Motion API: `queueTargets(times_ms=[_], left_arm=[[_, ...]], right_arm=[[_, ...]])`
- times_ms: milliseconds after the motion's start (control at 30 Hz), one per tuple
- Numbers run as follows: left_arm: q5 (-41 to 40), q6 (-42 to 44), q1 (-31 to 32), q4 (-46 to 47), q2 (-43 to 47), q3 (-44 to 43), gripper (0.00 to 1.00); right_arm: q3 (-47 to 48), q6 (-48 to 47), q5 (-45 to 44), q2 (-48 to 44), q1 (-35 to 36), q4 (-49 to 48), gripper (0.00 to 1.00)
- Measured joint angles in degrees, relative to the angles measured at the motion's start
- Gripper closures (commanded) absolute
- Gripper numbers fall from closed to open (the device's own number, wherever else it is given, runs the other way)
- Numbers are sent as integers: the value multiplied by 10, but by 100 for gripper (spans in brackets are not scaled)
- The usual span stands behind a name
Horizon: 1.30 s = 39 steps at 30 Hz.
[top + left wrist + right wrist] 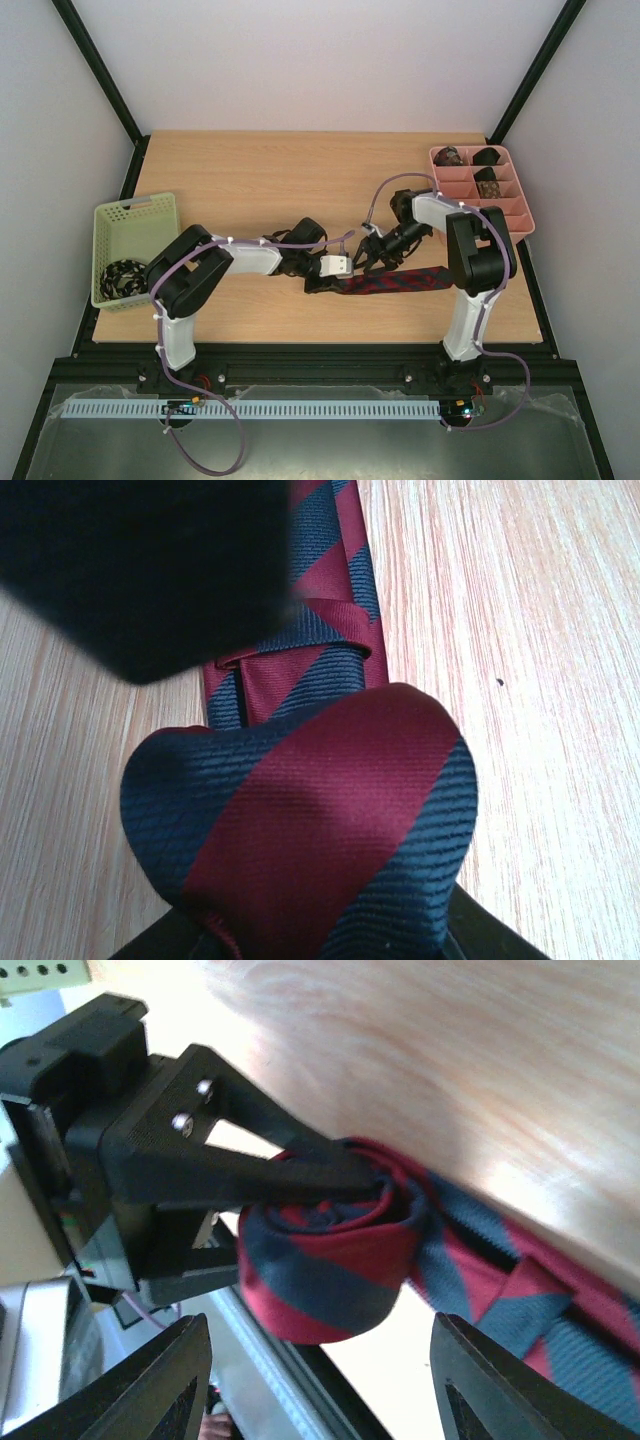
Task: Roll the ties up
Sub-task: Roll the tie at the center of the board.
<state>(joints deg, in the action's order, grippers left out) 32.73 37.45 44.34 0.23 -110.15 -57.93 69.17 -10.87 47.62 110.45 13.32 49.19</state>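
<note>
A dark red tie with navy stripes lies across the table's near middle. Its left end is rolled into a coil. My left gripper is shut on that coil, one finger pushed into its centre and the other under it. In the left wrist view the coil fills the space above the gripper, and the flat strip runs away from it. My right gripper hovers open just beside the coil, its fingertips wide apart and touching nothing.
A pink divided tray at the back right holds four rolled ties. A pale green mesh basket at the left holds a black-white tie. The right gripper's dark, blurred body covers the left wrist view's top left.
</note>
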Motion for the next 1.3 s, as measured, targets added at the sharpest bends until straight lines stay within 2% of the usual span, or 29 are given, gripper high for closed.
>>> queueTargets(times_ms=[133,267,400,500,633,667,700,733,967,1133,1200,1300], left_arm=[[0,-5,1,0,0,0,77],[-2,-10,2,0,0,0,77],[-6,-19,3,1,0,0,74],[-10,-24,4,1,0,0,61],[-18,-36,4,1,0,0,32],[-20,-36,4,1,0,1,23],[-21,-41,3,1,1,2,9],[-26,-52,3,2,5,4,2],[-12,-119,-28,29,80,23,1],[-23,-245,-78,158,198,99,1],[-30,-284,-90,171,208,103,1],[-13,-316,-99,173,177,87,1]], right_arm=[[-24,12,18,-17,17,-13,52],[-23,21,17,-9,42,-31,77],[-16,35,0,10,43,-39,97],[-15,33,4,16,40,-38,99],[-17,27,-7,18,37,-40,99],[-19,25,-9,18,35,-40,99],[-21,24,-13,19,31,-40,99],[-23,23,-21,19,29,-41,99],[-38,11,-54,34,7,-49,99],[-38,7,-55,35,7,-51,99],[-42,7,-55,34,7,-56,99],[-52,8,-49,33,7,-65,99]])
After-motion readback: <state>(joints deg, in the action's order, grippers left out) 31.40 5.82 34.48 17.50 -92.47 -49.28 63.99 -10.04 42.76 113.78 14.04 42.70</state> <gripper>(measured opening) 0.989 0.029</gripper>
